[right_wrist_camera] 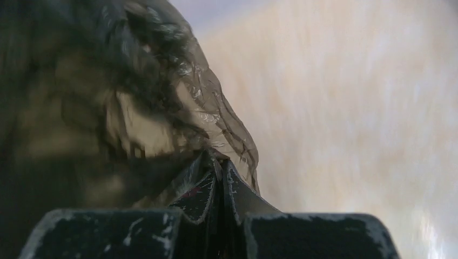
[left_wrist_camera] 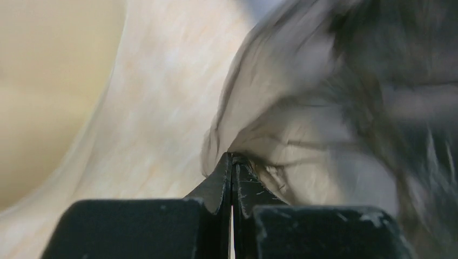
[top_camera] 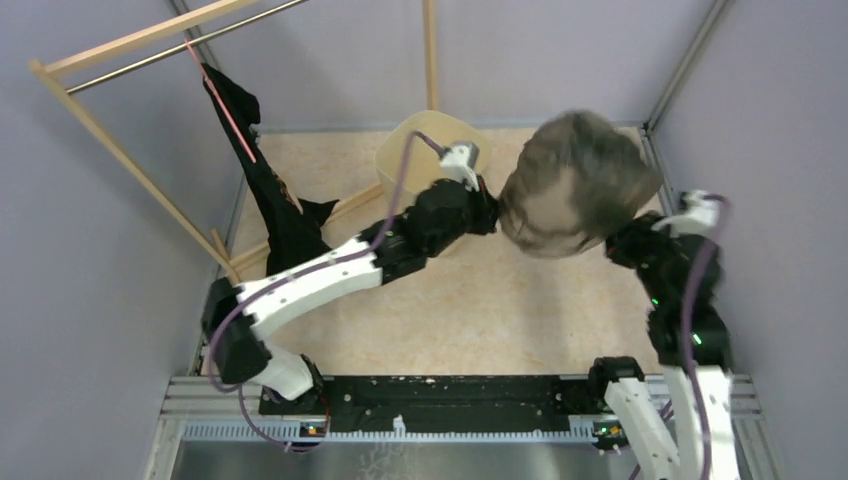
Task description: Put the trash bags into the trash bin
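The grey trash bag point(top_camera: 572, 185), blurred and ballooning, hangs above the bench point(top_camera: 480, 300) just right of the trash bin point(top_camera: 405, 150). The left gripper point(top_camera: 488, 212) is pinched closed on the bag's bin-side edge. The right gripper point(top_camera: 620, 243) is clamped on the edge farther from the bin.
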